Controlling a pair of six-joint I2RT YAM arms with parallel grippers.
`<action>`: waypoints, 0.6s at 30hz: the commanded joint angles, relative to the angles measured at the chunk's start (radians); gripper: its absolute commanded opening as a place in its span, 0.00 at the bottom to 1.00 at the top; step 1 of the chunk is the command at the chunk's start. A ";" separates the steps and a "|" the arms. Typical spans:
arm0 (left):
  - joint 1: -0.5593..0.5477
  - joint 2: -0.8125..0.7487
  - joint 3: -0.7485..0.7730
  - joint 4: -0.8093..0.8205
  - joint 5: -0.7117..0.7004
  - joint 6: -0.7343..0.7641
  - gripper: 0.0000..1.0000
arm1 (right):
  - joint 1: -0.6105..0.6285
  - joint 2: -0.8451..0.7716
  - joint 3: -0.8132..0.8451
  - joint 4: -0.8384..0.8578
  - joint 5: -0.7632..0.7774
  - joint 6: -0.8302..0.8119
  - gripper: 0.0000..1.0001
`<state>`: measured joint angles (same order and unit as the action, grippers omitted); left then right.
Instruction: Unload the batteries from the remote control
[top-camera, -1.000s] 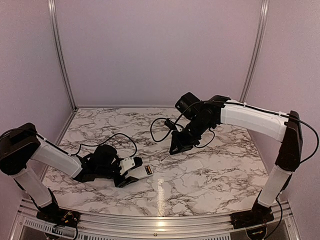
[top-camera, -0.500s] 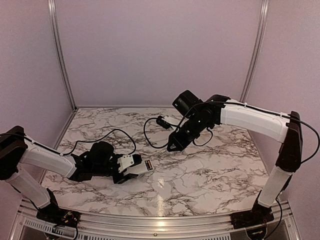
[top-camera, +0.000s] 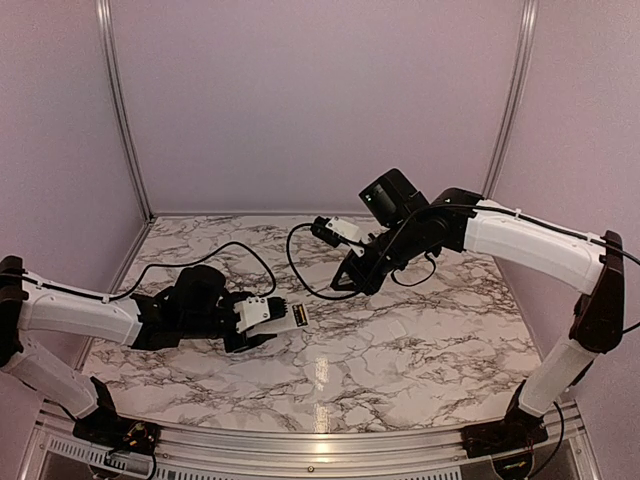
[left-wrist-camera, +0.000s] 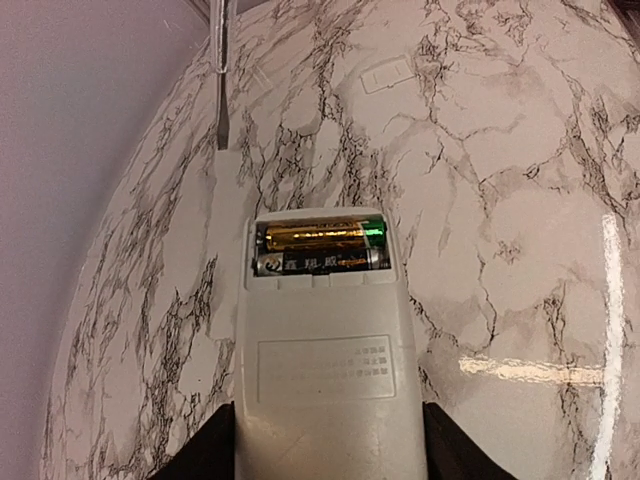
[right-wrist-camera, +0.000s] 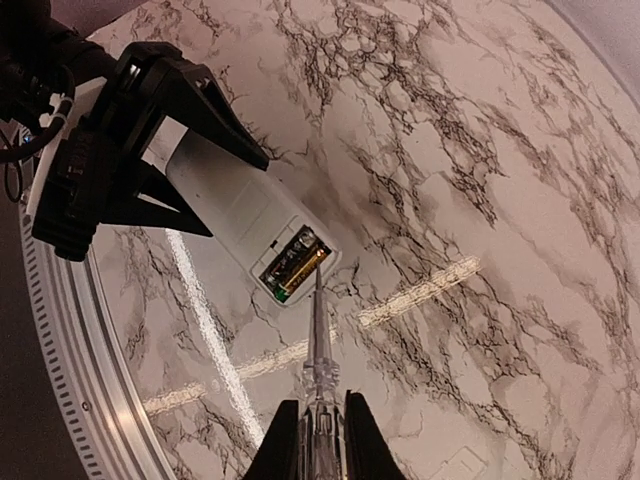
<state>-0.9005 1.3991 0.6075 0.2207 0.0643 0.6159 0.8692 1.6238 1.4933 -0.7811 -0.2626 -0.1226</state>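
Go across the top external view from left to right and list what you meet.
left gripper clamped on the remote control → batteries in its open end → right gripper holding a screwdriver

Of the two batteries (left-wrist-camera: 318, 248) in the remote control (left-wrist-camera: 325, 400), the dark one bears a row of small white characters too blurred to read, and the raised print on the back panel (left-wrist-camera: 325, 368) is illegible too.
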 joint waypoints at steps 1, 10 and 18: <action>-0.005 -0.045 0.061 -0.126 0.089 0.017 0.55 | 0.020 -0.008 0.040 0.003 -0.028 -0.144 0.00; -0.005 -0.068 0.162 -0.318 0.198 0.002 0.55 | 0.021 -0.002 0.067 -0.038 -0.044 -0.272 0.00; -0.006 -0.070 0.196 -0.384 0.213 -0.021 0.52 | 0.031 -0.003 0.093 -0.101 -0.069 -0.313 0.00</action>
<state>-0.9005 1.3563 0.7731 -0.1085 0.2501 0.6102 0.8803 1.6238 1.5394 -0.8333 -0.3008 -0.3973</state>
